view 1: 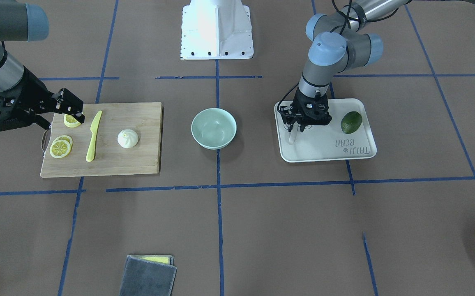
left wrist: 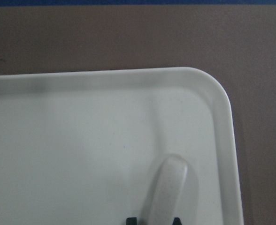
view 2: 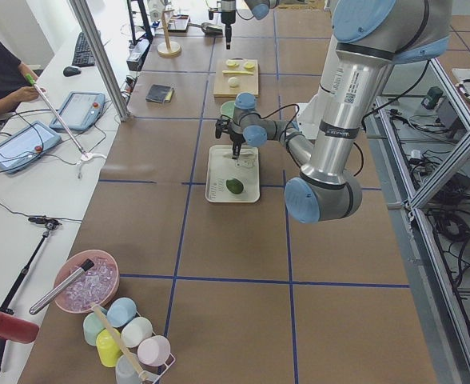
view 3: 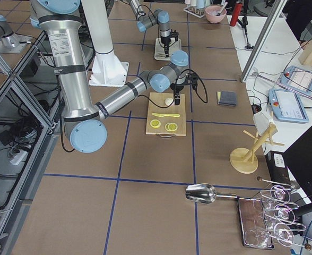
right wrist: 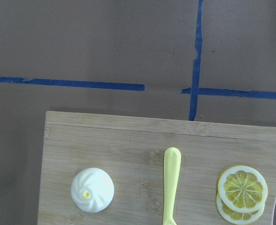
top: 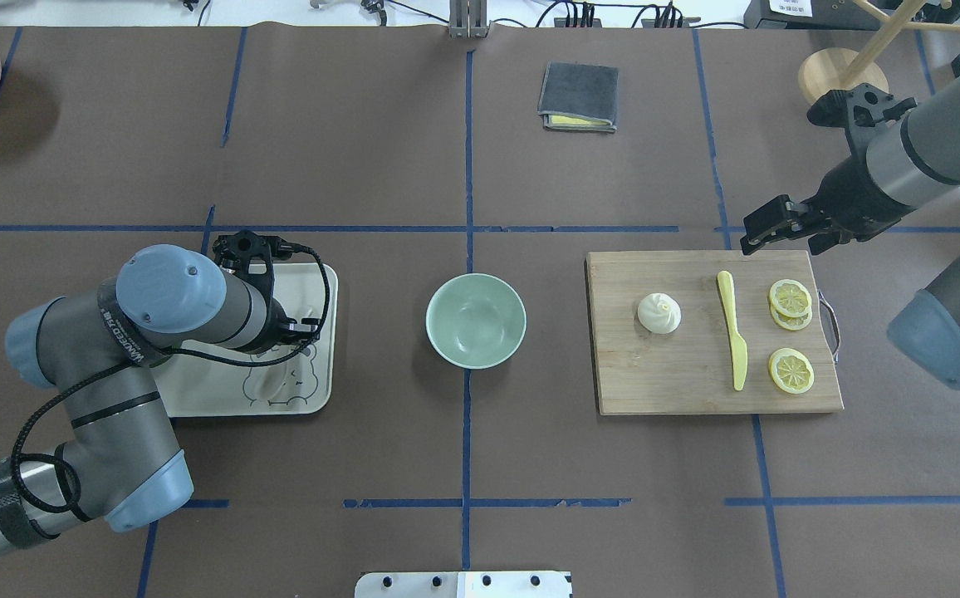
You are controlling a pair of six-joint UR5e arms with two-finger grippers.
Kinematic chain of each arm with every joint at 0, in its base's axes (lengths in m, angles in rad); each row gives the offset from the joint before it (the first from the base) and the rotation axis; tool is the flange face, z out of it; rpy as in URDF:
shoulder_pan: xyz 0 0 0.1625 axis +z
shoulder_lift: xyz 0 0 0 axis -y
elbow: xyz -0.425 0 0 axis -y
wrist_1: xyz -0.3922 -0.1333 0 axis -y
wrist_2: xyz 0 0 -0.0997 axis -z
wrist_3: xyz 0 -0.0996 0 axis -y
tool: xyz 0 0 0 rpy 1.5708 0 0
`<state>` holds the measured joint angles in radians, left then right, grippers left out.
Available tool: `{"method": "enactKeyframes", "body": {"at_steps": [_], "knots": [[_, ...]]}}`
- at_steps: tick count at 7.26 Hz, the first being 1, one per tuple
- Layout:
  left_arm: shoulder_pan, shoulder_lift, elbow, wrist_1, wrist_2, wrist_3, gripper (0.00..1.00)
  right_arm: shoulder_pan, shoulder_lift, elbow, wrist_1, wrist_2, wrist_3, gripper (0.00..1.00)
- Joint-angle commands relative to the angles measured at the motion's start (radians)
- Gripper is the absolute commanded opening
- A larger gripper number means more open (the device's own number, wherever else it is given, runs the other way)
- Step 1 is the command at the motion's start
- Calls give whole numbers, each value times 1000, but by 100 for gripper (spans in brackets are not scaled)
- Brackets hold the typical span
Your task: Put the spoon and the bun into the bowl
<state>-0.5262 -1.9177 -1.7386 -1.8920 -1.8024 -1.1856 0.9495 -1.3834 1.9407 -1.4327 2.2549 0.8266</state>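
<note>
At the left end of the table, left gripper (left wrist: 152,220) is down on the white tray (top: 314,399), fingers closing around the spoon (left wrist: 165,192) at one end; the rest of the spoon sticks out toward the tray corner. The bowl (top: 444,309) is mid-table, well apart from the tray. Next is the cutting board (top: 663,382): bun (top: 659,313) upright at its bowl-side end, then the yellow knife (top: 732,332), then the lemon slices (top: 791,370). Right gripper (top: 750,239) hovers over the board's far edge near the knife, fingers looking spread and holding nothing, with the bun apart from it, bowl-side.
</note>
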Motion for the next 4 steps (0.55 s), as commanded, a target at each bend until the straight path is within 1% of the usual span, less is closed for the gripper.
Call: {"method": "enactKeyframes", "body": {"at_steps": [1,3,4], "knots": [[0,-1,-12,2,0,0,2,-18,3,0,0,-17,2,100],[-4,0,-25,8,0,1,0,-52,33,-11,-2,-44,17,100],[-44,0,-33,16,-2,4,0,-86,44,-12,-2,-69,49,100]]}}
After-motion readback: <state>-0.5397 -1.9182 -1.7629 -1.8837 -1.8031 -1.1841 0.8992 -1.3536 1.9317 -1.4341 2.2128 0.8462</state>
